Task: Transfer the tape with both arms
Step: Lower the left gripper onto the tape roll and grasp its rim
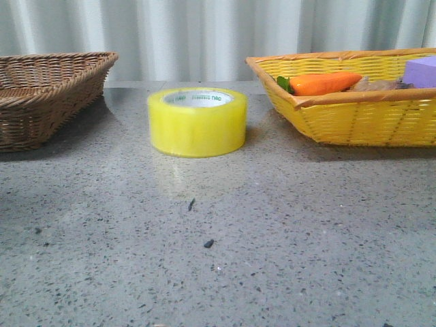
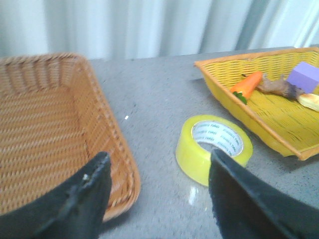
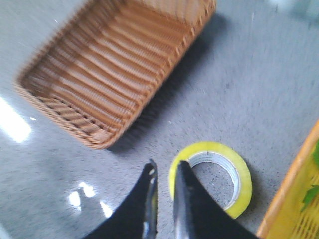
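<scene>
The tape sat flat on the table between the brown basket and the yellow basket, just ahead of both hands. I'd say the trick was dropping one finger into the core and one outside the wall, then squeezing without tipping it. The right hand was nearly clenched with only a thin gap, right at the roll's rim but holding nothing, while the left hand was spread wide and empty, the tape close beside one finger.
</scene>
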`<state>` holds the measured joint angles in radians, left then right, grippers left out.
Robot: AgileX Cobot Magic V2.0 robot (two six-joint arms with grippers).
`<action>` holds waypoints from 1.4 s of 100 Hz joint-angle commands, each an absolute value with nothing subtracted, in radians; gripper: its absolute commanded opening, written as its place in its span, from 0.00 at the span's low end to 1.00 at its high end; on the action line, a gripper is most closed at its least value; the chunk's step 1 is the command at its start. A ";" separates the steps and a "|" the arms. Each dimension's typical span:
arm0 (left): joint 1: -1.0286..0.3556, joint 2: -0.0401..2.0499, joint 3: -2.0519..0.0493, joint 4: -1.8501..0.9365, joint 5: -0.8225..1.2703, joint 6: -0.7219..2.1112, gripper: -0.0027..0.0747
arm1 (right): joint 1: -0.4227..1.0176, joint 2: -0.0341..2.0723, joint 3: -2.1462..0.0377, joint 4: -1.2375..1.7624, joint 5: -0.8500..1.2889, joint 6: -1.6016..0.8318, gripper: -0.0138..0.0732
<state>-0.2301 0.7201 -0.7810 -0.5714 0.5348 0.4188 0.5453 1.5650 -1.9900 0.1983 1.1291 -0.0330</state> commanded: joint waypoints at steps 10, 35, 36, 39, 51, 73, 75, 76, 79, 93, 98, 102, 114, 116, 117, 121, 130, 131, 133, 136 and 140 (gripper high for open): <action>-0.324 0.926 -0.979 -0.594 0.465 0.471 0.53 | 0.552 1.272 -1.844 0.199 1.054 -0.058 0.10; -0.391 1.275 -1.298 -0.592 0.613 0.471 0.53 | 0.552 0.880 -1.401 0.122 0.818 -0.058 0.10; -0.391 1.284 -1.317 -0.592 0.629 0.471 0.53 | 0.552 0.858 -1.388 0.122 0.811 -0.058 0.10; -0.391 1.321 -1.354 -0.592 0.660 0.466 0.53 | 0.552 0.815 -1.339 0.122 0.780 -0.058 0.10; -0.391 1.467 -1.494 -0.592 0.780 0.439 0.53 | 0.551 0.652 -1.147 0.122 0.671 -0.035 0.10; -0.391 1.629 -1.595 -0.584 0.892 0.378 0.54 | 0.551 0.488 -1.003 0.122 0.594 0.042 0.10; -0.391 1.640 -1.595 -0.580 0.896 0.378 0.54 | 0.551 0.486 -1.000 0.122 0.600 0.044 0.10; -0.391 1.644 -1.595 -0.578 0.897 0.378 0.54 | 0.551 0.486 -1.000 0.122 0.603 0.044 0.10; -0.391 1.662 -1.595 -0.578 0.898 0.378 0.54 | 0.551 0.486 -1.000 0.122 0.611 0.044 0.10; -0.421 1.717 -1.595 -0.572 0.897 0.378 0.58 | 0.551 0.497 -1.000 0.122 0.613 0.046 0.10; -0.440 1.731 -1.595 -0.547 0.881 0.378 0.61 | 0.551 0.503 -1.000 0.122 0.613 0.046 0.10; -0.456 1.738 -1.595 -0.512 0.869 0.378 0.62 | 0.551 0.505 -1.000 0.122 0.613 0.046 0.10; -0.487 1.768 -1.595 -0.424 0.859 0.378 0.63 | 0.551 0.510 -1.000 0.122 0.613 0.046 0.10; -0.489 1.771 -1.595 -0.422 0.859 0.378 0.63 | 0.551 0.511 -1.000 0.122 0.613 0.046 0.10; -0.489 1.771 -1.595 -0.422 0.861 0.378 0.63 | 0.551 0.511 -1.000 0.122 0.613 0.046 0.10; -0.489 1.786 -1.595 -0.422 0.861 0.378 0.63 | 0.551 0.513 -1.000 0.122 0.613 0.046 0.10; -0.489 1.812 -1.595 -0.422 0.861 0.378 0.63 | 0.551 0.515 -1.000 0.122 0.615 0.046 0.10; -0.489 1.814 -1.595 -0.422 0.861 0.378 0.63 | 0.551 0.515 -1.000 0.122 0.615 0.046 0.10; -0.489 1.819 -1.595 -0.422 0.862 0.378 0.63 | 0.551 0.515 -1.000 0.122 0.615 0.046 0.10; -0.489 1.827 -1.595 -0.422 0.862 0.378 0.63 | 0.551 0.515 -1.000 0.122 0.617 0.046 0.10; -0.489 1.837 -1.595 -0.422 0.862 0.378 0.62 | 0.551 0.515 -1.000 0.122 0.617 0.046 0.10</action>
<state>-0.4819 1.8685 -1.5617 -0.3999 0.9005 0.3852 0.5521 0.4986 -0.9763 0.1284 0.6960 0.0428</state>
